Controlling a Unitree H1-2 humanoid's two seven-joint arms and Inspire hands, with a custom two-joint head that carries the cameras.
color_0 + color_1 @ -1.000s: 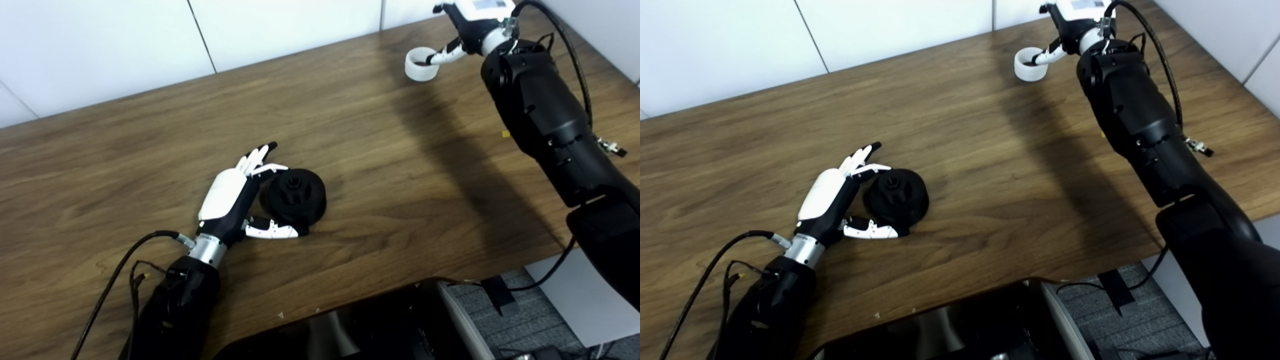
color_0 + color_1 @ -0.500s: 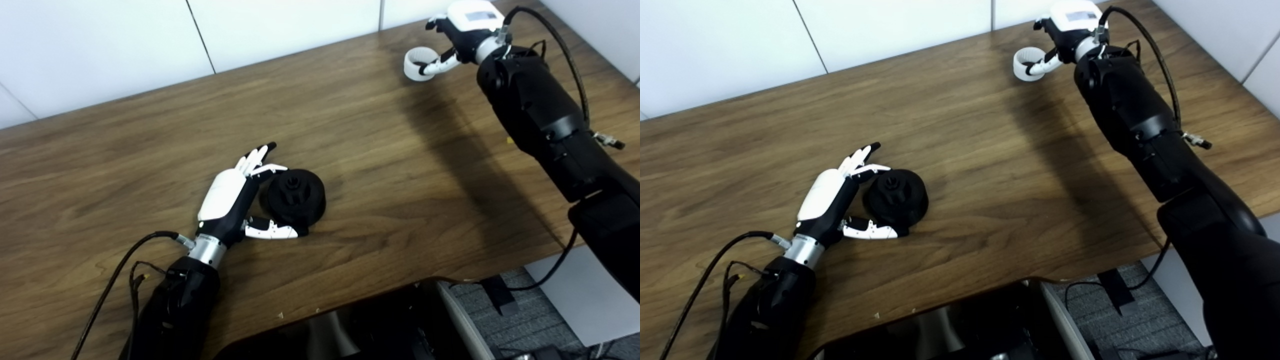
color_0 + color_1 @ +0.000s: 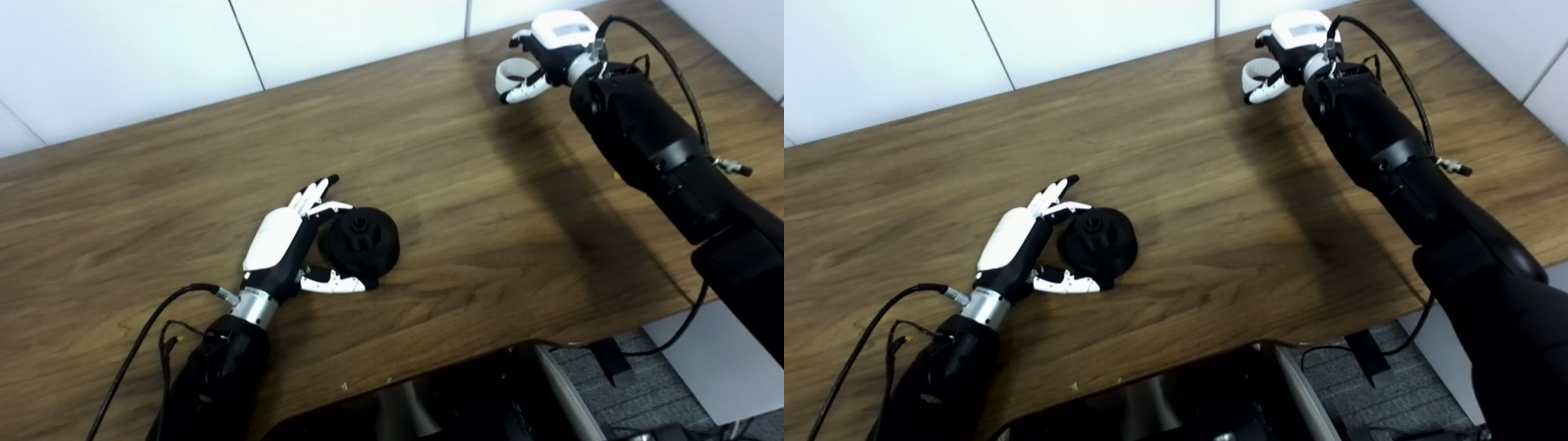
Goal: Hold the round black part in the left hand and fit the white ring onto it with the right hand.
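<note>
The round black part [image 3: 362,240] lies on the wooden table [image 3: 490,202] near the middle. My left hand [image 3: 283,242] rests beside it on its left, open, with the thumb along the part's near side and one finger against its far side; the other fingers point away. My right hand [image 3: 548,49] is at the table's far right, shut on the white ring [image 3: 506,72], which it holds tilted just above the table. It also shows in the right eye view [image 3: 1252,68].
A white wall [image 3: 184,49] runs behind the table's far edge. A dark glossy body [image 3: 441,398] sits at the near edge. A cable [image 3: 138,340] trails from my left forearm. Grey floor [image 3: 649,392] shows past the table's right corner.
My right hand has closed on the white ring, tipped it up off the table and drawn back a little towards me. My left hand and the black part have not moved.
</note>
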